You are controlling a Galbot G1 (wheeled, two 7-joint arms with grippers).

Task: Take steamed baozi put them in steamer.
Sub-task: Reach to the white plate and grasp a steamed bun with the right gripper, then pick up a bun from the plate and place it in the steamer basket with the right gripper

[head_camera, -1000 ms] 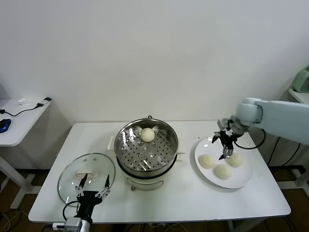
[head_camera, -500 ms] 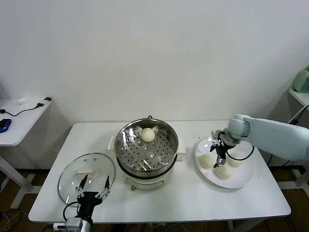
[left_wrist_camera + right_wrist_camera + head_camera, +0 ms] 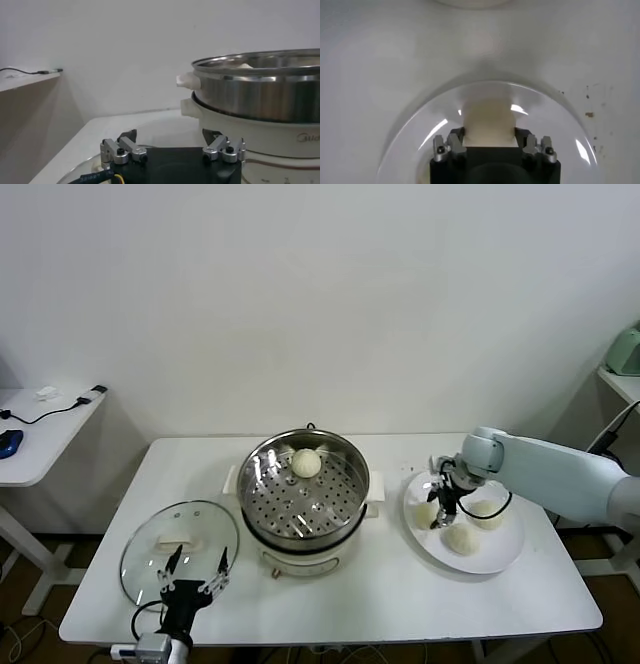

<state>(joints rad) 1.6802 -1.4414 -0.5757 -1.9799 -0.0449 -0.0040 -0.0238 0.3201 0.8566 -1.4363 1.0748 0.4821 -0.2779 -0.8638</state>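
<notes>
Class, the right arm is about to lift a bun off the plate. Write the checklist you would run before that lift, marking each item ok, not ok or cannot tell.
1. Right gripper jaws either side of a steamed baozi on the plate: ok.
2. Grip firm enough to lift: cannot tell.
3. Steamer uncovered, glass lid lying on the table beside it: ok.
4. Free basket floor beside the bun inside: ok.
5. Left gripper open, parked near the lid, away from the path: ok.
6. Two other buns clear of the jaws: cannot tell.
</notes>
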